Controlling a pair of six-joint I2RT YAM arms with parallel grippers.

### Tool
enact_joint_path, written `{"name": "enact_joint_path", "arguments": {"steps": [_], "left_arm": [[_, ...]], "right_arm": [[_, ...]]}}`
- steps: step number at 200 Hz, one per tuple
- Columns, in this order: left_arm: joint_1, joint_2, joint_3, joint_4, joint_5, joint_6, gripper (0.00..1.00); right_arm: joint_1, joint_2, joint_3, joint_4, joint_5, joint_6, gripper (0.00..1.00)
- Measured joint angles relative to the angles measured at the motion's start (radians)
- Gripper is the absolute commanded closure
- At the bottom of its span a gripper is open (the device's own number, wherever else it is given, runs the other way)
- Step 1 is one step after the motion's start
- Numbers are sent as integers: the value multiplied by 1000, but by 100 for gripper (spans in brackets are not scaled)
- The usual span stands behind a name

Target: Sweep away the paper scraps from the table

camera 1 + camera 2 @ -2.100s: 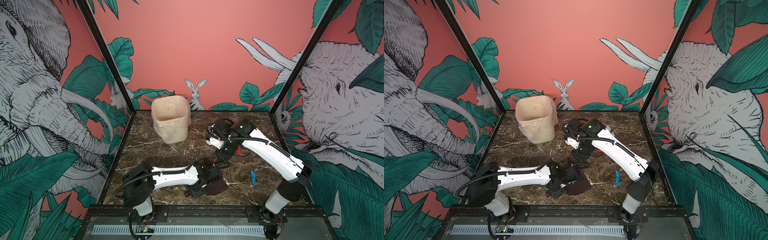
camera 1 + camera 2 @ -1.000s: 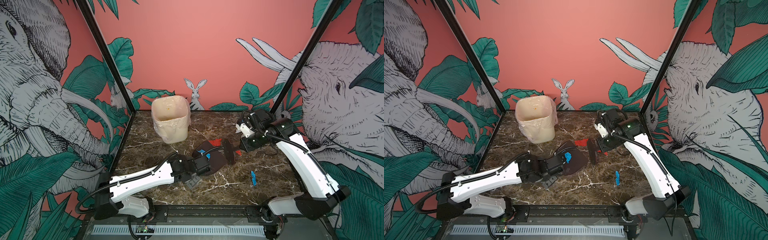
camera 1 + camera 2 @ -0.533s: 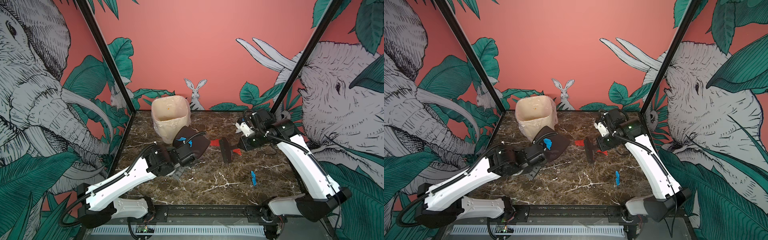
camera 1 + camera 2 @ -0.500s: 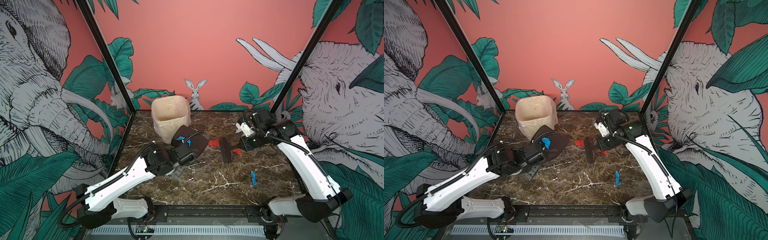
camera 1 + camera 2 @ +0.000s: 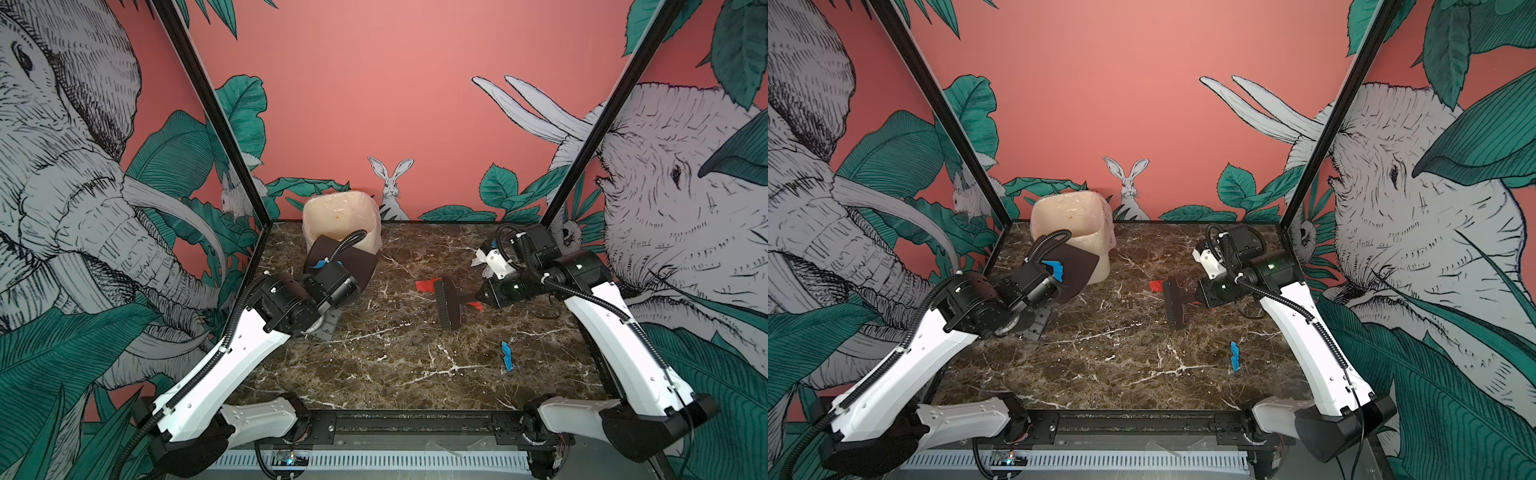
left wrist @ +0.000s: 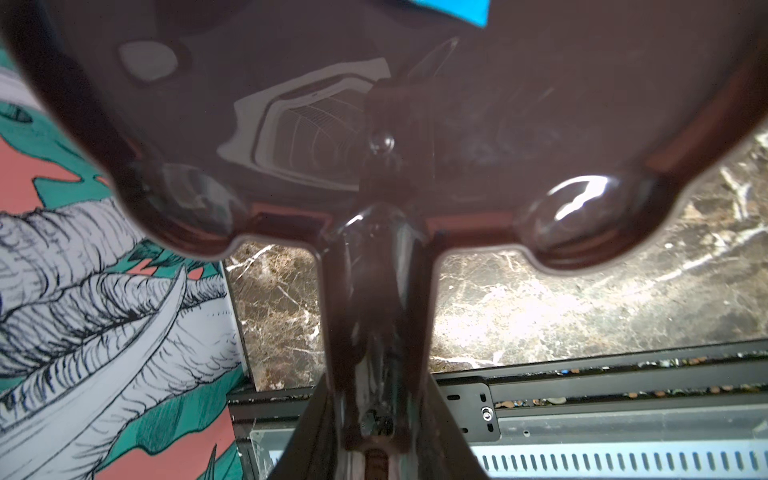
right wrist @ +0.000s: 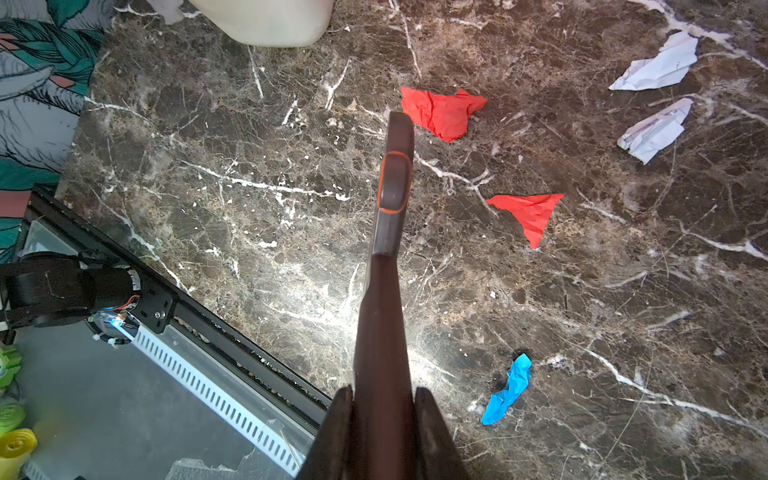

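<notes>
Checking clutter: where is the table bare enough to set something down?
Bare: front middle of the table, between the left arm and the blue scrap; also the back middle, from bin and dustpan to brush. Crowded: red scraps and white scraps by the brush.

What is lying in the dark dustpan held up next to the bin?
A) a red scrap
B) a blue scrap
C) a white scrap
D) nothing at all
B: in a top view a blue scrap lies on the dustpan, which is raised beside the bin.
</notes>
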Motion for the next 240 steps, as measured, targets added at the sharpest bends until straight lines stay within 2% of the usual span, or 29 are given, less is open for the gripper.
{"name": "enact_joint_path", "arguments": {"steps": [58,112,168,240], "left_arm": [[290,21,54,47,93,163,100],[480,145,154,129,178,298,100],[570,307,317,165,212,389,100],[607,533,599,110,137,497,100]], "right_arm": [[-17,0,-19,23,-39,-1,100],[-39,0,-27,21,-60,-20,100],[-51,1,-26,12,-77,-42,100],[-65,0,-27,3,-98,-65,100]]}}
